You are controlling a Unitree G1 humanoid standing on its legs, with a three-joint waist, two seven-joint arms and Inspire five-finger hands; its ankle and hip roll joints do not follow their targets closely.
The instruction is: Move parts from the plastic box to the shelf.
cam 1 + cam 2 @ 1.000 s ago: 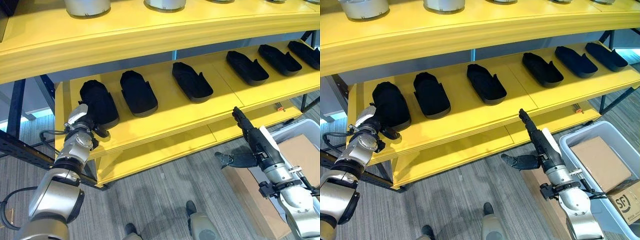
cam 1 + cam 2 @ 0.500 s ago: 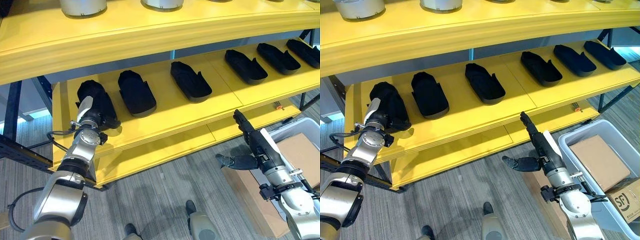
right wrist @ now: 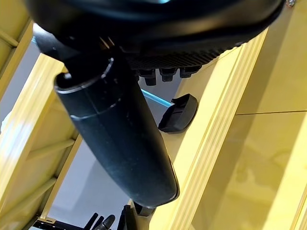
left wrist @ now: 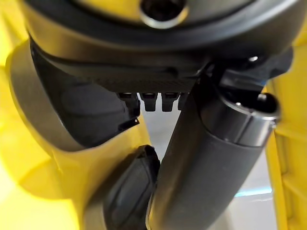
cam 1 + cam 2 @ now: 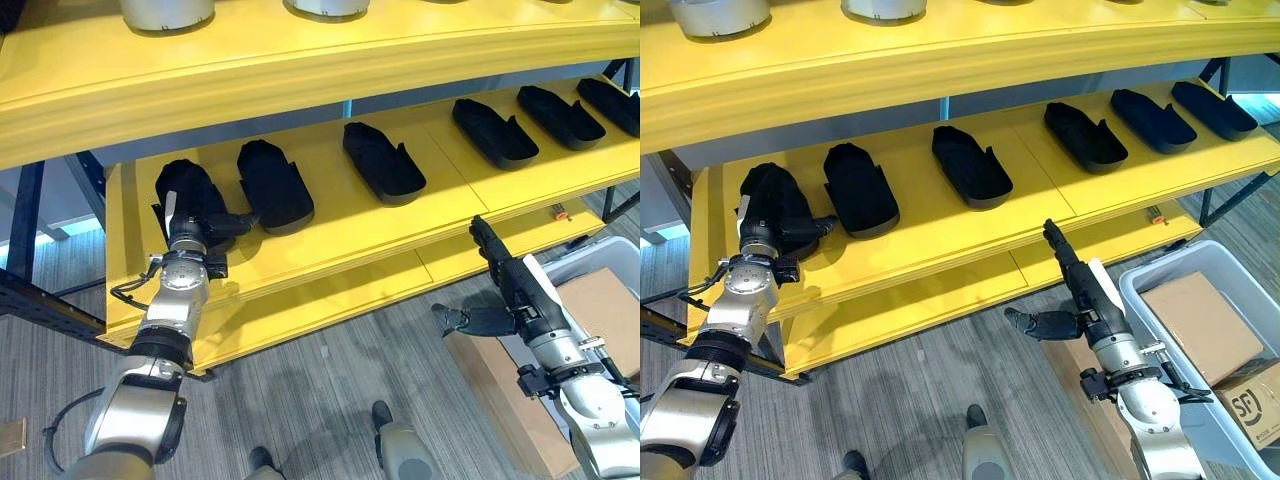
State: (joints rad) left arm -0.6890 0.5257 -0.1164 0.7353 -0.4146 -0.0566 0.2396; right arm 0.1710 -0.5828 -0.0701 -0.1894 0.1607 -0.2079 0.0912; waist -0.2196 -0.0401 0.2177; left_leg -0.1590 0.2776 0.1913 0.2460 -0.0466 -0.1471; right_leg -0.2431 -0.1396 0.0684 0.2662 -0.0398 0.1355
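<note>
Grey wood-grain plank floor (image 5: 300,390); dark blue steel frame (image 5: 30,215); pale daylight at far left

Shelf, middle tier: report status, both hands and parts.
Left robot hand open against leftmost black part. Right robot hand open, empty, below shelf edge. Plastic box right.

Six black parts lie in a row on the yellow shelf (image 5: 940,235), running from centre left to upper right of the frame: the first (image 5: 775,205), second (image 5: 860,188), third (image 5: 970,165), fourth (image 5: 1085,137), fifth (image 5: 1152,120) and sixth (image 5: 1212,109). Two pale round containers sit at the top edge, one (image 5: 718,15) and another (image 5: 883,8). At lower right are one plastic box (image 5: 1150,290) and two cardboard pieces, one (image 5: 1200,325) and a second (image 5: 1252,400).
</note>
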